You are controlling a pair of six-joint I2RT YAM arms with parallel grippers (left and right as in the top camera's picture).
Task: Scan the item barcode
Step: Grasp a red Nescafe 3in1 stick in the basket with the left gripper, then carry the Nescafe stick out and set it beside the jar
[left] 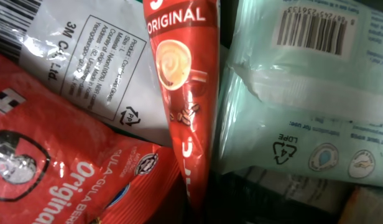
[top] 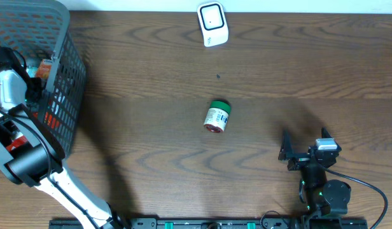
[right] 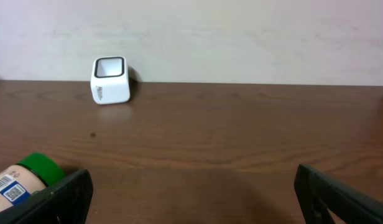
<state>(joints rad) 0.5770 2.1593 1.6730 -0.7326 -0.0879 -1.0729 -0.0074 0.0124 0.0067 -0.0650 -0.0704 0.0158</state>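
My left gripper [top: 38, 71] reaches down inside the grey basket [top: 67, 95]. In the left wrist view a narrow red "Original" sachet [left: 182, 93] tapers down to where the jaws meet at the bottom edge [left: 194, 214]; the gripper is shut on it, its fingers lost in the dark. A white barcode scanner [top: 212, 24] [right: 110, 79] stands at the table's far edge. My right gripper [top: 304, 143] [right: 191, 193] rests open near the front right, with only bare table between its fingers.
A small bottle with a green cap [top: 217, 116] [right: 23, 177] lies on its side mid-table. Around the sachet in the basket are a larger red packet [left: 48, 168], a white 3M pack [left: 98, 56] and a pale green wipes pack [left: 303, 93] with a barcode.
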